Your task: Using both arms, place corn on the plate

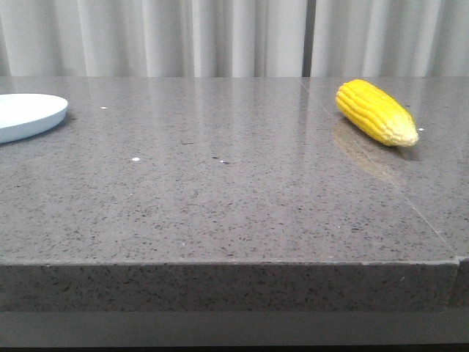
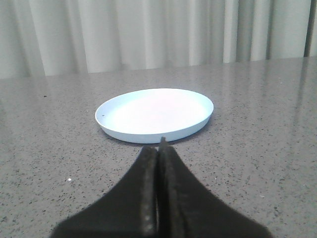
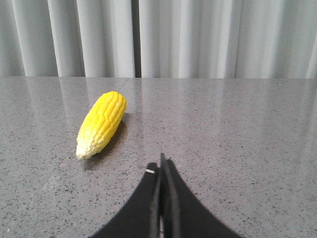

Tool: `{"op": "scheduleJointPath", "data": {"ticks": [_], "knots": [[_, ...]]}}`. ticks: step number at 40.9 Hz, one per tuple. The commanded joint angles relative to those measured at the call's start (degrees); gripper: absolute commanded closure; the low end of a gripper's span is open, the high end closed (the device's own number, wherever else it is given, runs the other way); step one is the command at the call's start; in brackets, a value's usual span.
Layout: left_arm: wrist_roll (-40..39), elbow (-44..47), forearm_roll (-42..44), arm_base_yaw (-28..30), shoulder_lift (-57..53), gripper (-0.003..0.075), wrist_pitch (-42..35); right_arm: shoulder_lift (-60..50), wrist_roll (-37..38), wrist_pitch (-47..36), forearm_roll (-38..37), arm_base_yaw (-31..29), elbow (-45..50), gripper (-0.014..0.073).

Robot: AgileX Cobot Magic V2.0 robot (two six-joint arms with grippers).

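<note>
Corn lies on its side on the grey stone table, well apart from the plate, which sits at the opposite, left end of the surface with only part of it inside the front view; the cob's paler tip points toward the table's near edge and away from the plate. Nothing rests on the plate, as the left wrist view shows plainly, so by my reading the task stands at its very start, with the pick not yet begun. Neither arm appears in the front view. The right gripper hangs above bare table short of the corn, with the cob off to one side of its line, its two dark fingers pressed together with no gap and nothing between them. The left gripper faces the plate from just short of its near rim, its fingers likewise closed flat against each other and holding nothing. The next move, I judge, falls to the right arm: its jaws must part wider than the cob's girth, swing across to line up over the thick yellow middle rather than the tapering tip, and come down across the cob's length so the round body does not roll out from between the pads
</note>
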Motion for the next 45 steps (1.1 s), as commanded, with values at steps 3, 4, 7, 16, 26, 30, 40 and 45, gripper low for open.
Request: {"op": "scheduleJointPath", "data": {"ticks": [3,4,7,16,26,30,40,45], "knots": [[-0.01,1.39,-0.59,0.1,-0.94,0.0741,-4.74,-0.97,-0.12,-4.88,-0.15,-0.05,-1.39,0.068],[-0.01,1.39,-0.59,0.1,-0.94,0.0741,-4.74,-0.97,-0.12,-4.88,-0.15,-0.05,-1.39,0.068],[-0.01,1.39,-0.59,0.1,-0.94,0.0741,-4.74,-0.97,-0.12,-4.88,-0.15,-0.05,-1.39,0.068],[-0.01,1.39,-0.59,0.1,-0.94,0.0741,-4.74,-0.97,-0.12,-5.03,-0.15,-0.06,-1.39,0.068],[-0.01,1.39,-0.59,0.1,-0.94,0.0741,-5.78,-0.97,-0.19,-5.74,-0.15,-0.06,-1.39,0.068],[-0.01,1.14,-0.59,0.1,-0.94,0.0741,-7.57,-0.97,-0.2,-7.25,0.07,-0.06,-1.52,0.068],[-0.01,-8.35,-0.59,0.1,-0.82,0.0741,-5.27,-0.45,-0.28,0.0,1.22,-0.06,-12.0,0.068],[-0.01,-16.81,-0.59,0.1,0.98,0.0741,-0.16,2.73,-0.33,8.12,0.81,-0.06,-20.81,0.068]]}}
